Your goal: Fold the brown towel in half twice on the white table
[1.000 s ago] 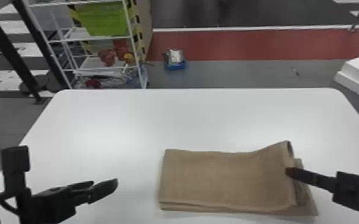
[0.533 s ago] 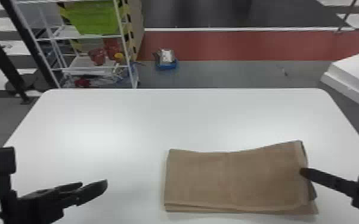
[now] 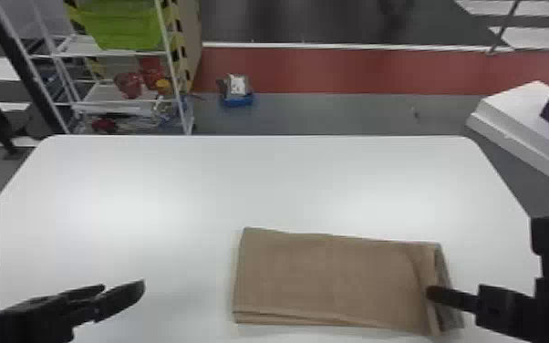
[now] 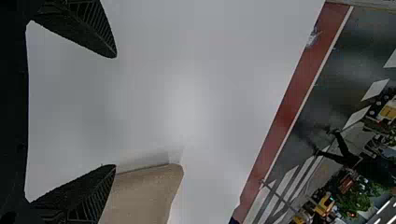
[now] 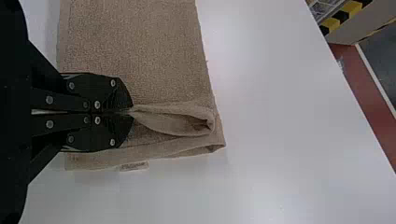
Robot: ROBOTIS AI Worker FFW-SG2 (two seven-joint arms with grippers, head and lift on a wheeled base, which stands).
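On our right, the right end effector (image 5: 131,111) was closed, its fingers pressed together on a pinch of the towel (image 3: 328,278). The grip sat partway along the towel's right end, and the cloth rose from it in a loose, hollow pleat towards the far edge. We judged that grip the weak point: it looked small and bunched, so a brisk pull could have let the cloth slip out. Lifted from that one place, the corners might have trailed and left the next fold crooked. If the pinch had missed a lower layer, the stack could have sheared apart; we could not tell how many layers it held.

From there the towel stretched leftward, already layered and lying flat over most of its length, on the near part of the surface (image 3: 264,182). Its left end lay well apart from our left end effector (image 4: 115,111), which stood wide open with nothing between its fingers. We thought a one-sided lift might drag the whole towel askew, with that end unheld.
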